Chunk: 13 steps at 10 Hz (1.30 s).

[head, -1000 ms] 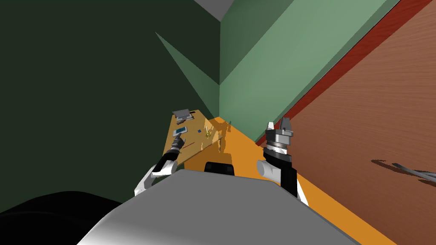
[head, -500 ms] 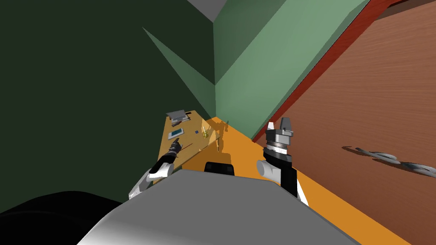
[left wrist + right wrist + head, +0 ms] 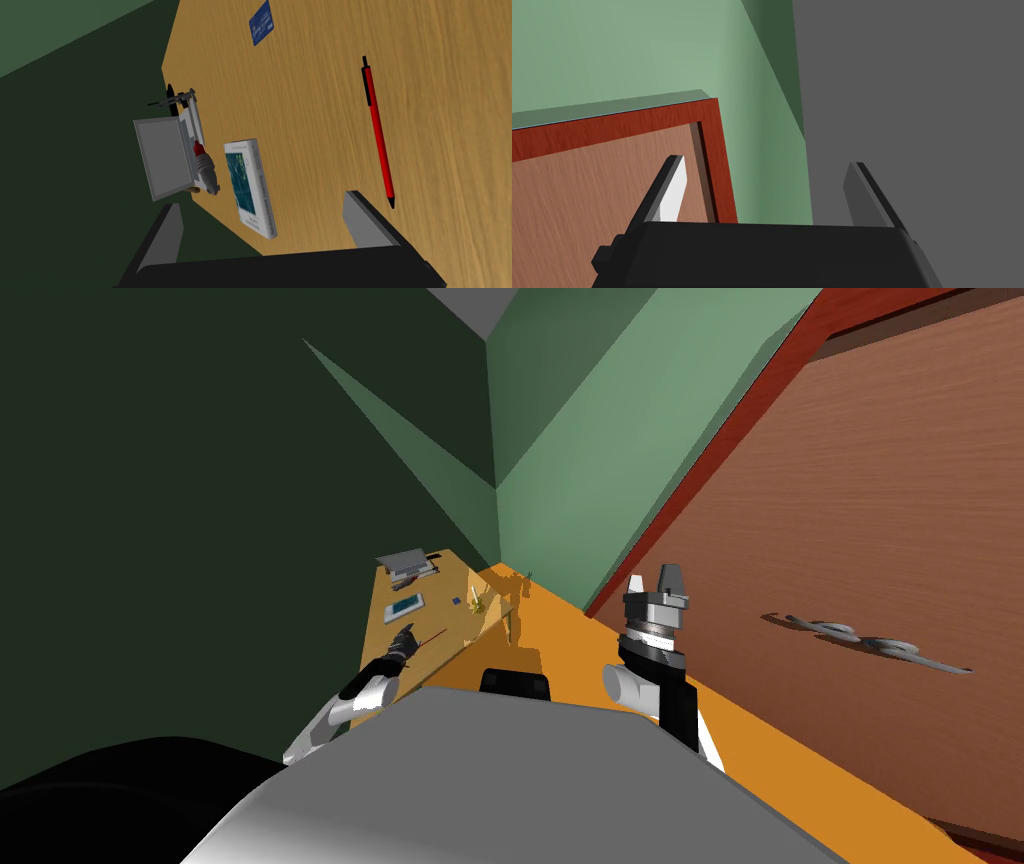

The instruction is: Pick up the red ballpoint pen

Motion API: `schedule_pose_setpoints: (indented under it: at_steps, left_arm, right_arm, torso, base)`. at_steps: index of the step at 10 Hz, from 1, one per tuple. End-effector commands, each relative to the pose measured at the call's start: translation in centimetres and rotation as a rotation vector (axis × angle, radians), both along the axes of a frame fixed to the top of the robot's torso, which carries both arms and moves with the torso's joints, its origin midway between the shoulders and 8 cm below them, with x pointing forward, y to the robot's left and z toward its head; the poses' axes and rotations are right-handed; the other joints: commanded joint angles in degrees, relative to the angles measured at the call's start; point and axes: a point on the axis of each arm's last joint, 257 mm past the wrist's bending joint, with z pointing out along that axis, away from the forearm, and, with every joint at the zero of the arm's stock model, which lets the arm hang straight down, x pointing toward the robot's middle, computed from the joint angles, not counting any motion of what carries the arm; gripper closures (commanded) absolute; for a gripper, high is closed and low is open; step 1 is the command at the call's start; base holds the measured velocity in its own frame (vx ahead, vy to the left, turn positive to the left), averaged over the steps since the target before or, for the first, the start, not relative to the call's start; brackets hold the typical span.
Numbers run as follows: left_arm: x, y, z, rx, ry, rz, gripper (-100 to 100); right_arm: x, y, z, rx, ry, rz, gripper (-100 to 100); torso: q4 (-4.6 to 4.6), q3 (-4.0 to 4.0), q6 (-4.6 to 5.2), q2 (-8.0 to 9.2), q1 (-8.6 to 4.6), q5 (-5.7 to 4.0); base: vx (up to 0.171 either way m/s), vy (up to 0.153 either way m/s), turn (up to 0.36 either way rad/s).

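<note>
The red ballpoint pen (image 3: 378,131), with a black clip and tip, lies flat on the wooden table (image 3: 310,100). My left gripper (image 3: 265,220) hovers over the table, open, with nothing between its fingers (image 3: 362,222). The pen lies just outside one finger, roughly parallel to it. In the head view the pen (image 3: 433,636) is a thin dark-red line beside the left gripper (image 3: 403,640), near the table's (image 3: 445,588) front edge. My right gripper (image 3: 655,583) is held up at my right, open and empty, its fingers (image 3: 672,192) apart.
On the table beyond the left gripper are a white book with a teal cover (image 3: 250,187), a grey laptop-like thing (image 3: 167,157), a grey bottle with a red cap (image 3: 205,170) and a blue card (image 3: 261,22). Dark green wall runs behind the table; a brown door (image 3: 880,538) stands right.
My head view has swung, so the table and door handle slid left in the picture. My left gripper has drawn back a little from the book toward the table's front edge.
</note>
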Motion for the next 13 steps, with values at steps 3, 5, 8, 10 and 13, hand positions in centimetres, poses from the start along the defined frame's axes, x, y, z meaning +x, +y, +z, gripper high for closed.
schedule_pose_setpoints:
  at_steps: [3,5,8,10,13]
  left_arm:
    - [-4.0,3.2,-4.0,-0.079,0.133,0.09,-100]
    - [-5.9,4.6,-5.6,-0.12,0.188,0.134,-100]
    - [-8.5,5.7,-7.7,-0.173,0.263,0.186,-100]
    - [-10.7,6.7,-9.1,-0.221,0.317,0.233,-100]
    - [-14.5,8.3,-11.2,-0.308,0.401,0.322,-100]
  right_arm:
    - [0.0,0.0,0.0,0.0,0.0,0.0,0]
    - [0.0,0.0,0.0,0.0,0.0,0.0,0]
    - [0.0,0.0,0.0,0.0,0.0,0.0,0]
    - [0.0,0.0,0.0,0.0,0.0,0.0,0]
    - [0.0,0.0,0.0,0.0,0.0,0.0,0]
  torso:
    - [-0.01,-0.01,0.0,-0.01,0.03,0.0]
    - [-0.01,-0.01,0.0,-0.02,0.03,0.0]
    - [-0.01,-0.05,0.04,-0.08,0.04,0.01]
    - [-0.02,-0.05,0.03,-0.08,0.03,0.01]
    - [-0.03,-0.07,0.0,-0.12,0.03,0.01]
  base:
    - [0.0,0.008,-0.191]
    - [0.007,0.013,-0.178]
    - [0.012,0.012,-0.145]
    - [0.016,0.012,-0.162]
    - [0.025,0.012,-0.174]
